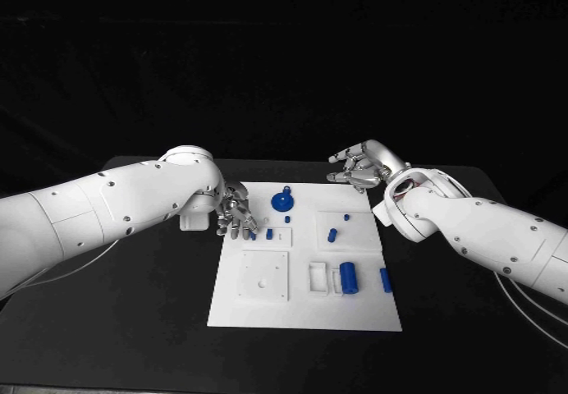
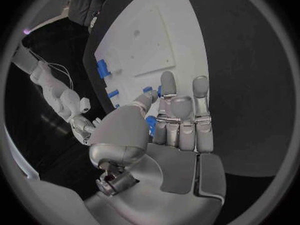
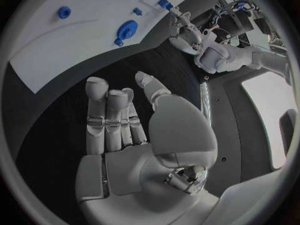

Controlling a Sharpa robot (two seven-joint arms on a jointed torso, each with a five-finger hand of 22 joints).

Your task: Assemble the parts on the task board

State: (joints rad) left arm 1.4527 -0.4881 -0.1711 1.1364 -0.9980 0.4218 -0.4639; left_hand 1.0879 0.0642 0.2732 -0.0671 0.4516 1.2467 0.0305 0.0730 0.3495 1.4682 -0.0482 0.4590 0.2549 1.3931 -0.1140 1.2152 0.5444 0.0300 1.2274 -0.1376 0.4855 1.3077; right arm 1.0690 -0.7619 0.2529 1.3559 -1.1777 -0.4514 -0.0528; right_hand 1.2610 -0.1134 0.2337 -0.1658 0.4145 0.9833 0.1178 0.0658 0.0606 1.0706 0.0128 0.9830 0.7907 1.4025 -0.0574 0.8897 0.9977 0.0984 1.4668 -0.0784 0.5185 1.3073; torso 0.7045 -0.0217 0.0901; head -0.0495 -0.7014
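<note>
The white task board (image 1: 308, 308) lies in the middle of the black table. On it sit a round blue disc with a knob (image 1: 283, 200), a blue cylinder (image 1: 348, 277), a blue bar (image 1: 386, 280) and several small blue pegs, one of them (image 1: 332, 235) near the centre. My left hand (image 1: 235, 215) hangs over the board's left edge with fingers pointing down, close to two small blue parts (image 1: 270, 234); its fingers (image 2: 181, 115) are bent, nearly shut, and grip nothing. Past the board's far right corner, my right hand (image 1: 364, 167) hovers with an empty palm (image 3: 125, 135).
The board has raised white square plates (image 1: 264, 274) and a small white holder (image 1: 318, 277) beside the cylinder. Black table (image 1: 130, 328) surrounds the board on all sides. From the right wrist view the disc (image 3: 127, 30) and the board (image 3: 62, 50) lie beyond the fingers.
</note>
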